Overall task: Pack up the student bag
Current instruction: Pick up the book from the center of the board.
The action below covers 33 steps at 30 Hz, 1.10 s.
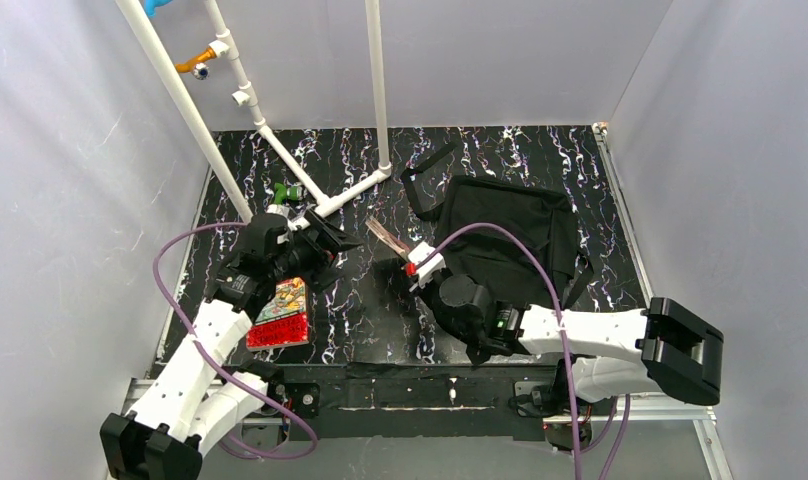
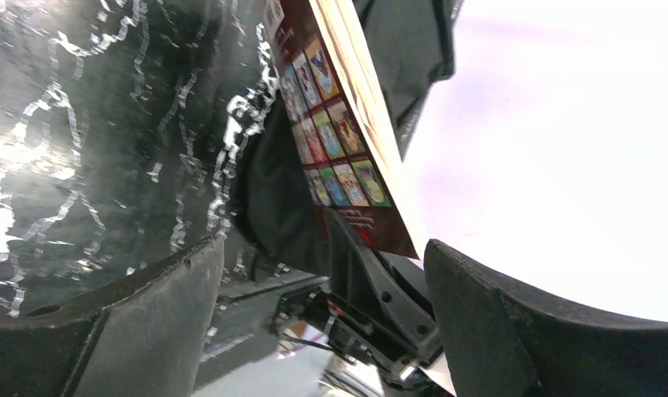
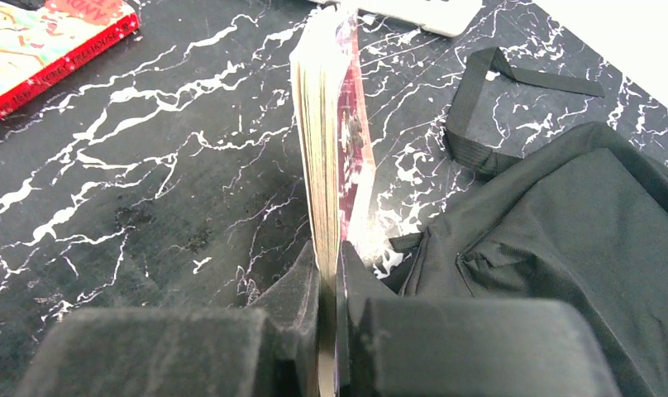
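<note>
R end effector (image 3: 328,277) pinched a thin book (image 3: 335,141) on edge, student bag (image 3: 562,248) just right of it; L end effector (image 1: 327,243) gaped wide, empty.

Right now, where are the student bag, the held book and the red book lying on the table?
student bag (image 1: 510,212), top view, upper fabric panel.
held book (image 3: 318,141), right wrist view, page edges.
red book (image 1: 280,326), top view, red cover.

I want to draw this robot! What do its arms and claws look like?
Both the left arm and right arm are white tubes with chunky black joints, each with a purple cable. The left gripper and right gripper have two thick, dark grey fingers.
</note>
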Each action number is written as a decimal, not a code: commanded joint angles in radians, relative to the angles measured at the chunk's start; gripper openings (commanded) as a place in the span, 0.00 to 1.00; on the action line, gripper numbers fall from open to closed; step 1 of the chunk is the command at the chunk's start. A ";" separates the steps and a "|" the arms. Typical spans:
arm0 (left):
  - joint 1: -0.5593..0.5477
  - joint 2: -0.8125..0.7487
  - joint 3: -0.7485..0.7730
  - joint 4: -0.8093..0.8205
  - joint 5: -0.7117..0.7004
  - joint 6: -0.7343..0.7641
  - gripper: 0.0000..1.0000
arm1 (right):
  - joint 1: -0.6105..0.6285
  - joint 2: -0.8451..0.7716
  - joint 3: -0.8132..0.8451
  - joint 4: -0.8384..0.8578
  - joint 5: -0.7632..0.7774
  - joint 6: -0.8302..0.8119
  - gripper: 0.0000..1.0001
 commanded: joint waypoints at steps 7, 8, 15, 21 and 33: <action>-0.050 0.160 0.059 0.085 0.132 -0.295 0.91 | -0.017 0.020 0.127 -0.062 -0.117 -0.016 0.01; -0.067 0.177 0.066 0.091 0.119 -0.303 0.91 | -0.016 0.023 0.135 -0.064 -0.134 -0.023 0.01; -0.154 0.306 0.074 0.155 0.107 -0.358 0.85 | 0.008 0.055 0.183 -0.134 -0.126 -0.076 0.01; -0.168 0.334 0.052 0.191 0.085 -0.343 0.59 | 0.053 0.065 0.205 -0.180 -0.050 -0.147 0.01; -0.096 0.325 0.029 0.349 0.300 0.026 0.00 | 0.044 0.036 0.288 -0.388 -0.168 -0.083 0.88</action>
